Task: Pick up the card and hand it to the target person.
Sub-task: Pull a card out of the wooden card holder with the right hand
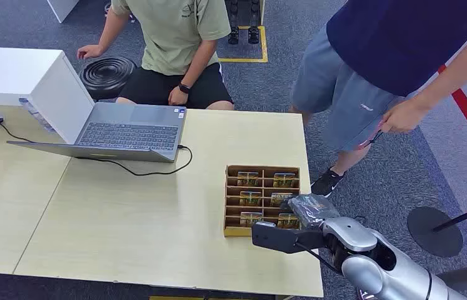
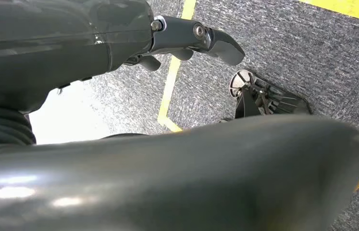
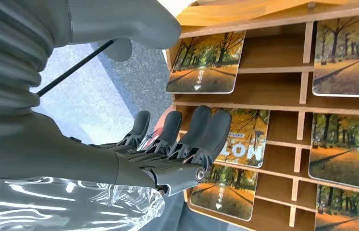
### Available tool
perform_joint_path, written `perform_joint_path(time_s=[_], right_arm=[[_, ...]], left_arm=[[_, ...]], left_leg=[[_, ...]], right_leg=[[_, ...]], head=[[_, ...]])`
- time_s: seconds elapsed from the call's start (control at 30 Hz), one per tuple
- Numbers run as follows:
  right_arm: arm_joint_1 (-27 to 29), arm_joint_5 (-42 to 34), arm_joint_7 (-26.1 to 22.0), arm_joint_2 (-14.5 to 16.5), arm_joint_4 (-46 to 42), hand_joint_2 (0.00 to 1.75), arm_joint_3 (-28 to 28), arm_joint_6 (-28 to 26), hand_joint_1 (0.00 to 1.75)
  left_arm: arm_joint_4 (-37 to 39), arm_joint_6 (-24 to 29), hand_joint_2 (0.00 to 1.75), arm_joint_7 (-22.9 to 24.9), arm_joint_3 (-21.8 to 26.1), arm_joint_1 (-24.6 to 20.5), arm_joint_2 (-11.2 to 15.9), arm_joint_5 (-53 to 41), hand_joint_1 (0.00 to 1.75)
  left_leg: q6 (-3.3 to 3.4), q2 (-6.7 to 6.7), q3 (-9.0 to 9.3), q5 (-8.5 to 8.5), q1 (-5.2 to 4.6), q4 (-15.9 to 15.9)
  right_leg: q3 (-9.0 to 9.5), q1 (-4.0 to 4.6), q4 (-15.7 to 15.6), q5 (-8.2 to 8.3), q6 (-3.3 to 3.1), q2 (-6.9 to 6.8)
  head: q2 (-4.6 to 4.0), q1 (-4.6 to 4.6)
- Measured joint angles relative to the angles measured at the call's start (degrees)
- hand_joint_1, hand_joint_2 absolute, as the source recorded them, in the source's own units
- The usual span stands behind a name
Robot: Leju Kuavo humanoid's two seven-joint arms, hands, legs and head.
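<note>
At near-right counter (image 1: 124, 237) edge, right hand (image 3: 177, 144) is hovering over the card tray (image 1: 262, 170), fingers (image 3: 205, 129) extended side by side, holding nothing. Target card (image 3: 244, 139) is lying tilted in its slot; fingertips risk sliding off it or snagging dividers. Left hand (image 2: 187, 41) is hanging empty, loosely apart.

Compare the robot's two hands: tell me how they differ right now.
The right hand reaches over the wooden card tray on the table, its fingers lying across a card; the left hand hangs above grey carpet, with no card near it. The right hand's fingers lie side by side, the left's are held out open. Both are dark grey.
</note>
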Motion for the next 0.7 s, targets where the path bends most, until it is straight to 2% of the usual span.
perform_joint_path(time_s=[0.7], right_arm=[[0.1,-2.0,0.0,0.0,1.5,1.75,0.1,-1.4,0.73]], left_arm=[[0.0,0.0,0.0,0.0,-0.4,0.0,0.0,0.0,0.0]], left_leg=[[0.0,0.0,-0.01,0.0,0.0,0.0]], right_leg=[[0.0,0.0,0.0,0.0,0.0,0.0]], head=[[0.0,0.0]])
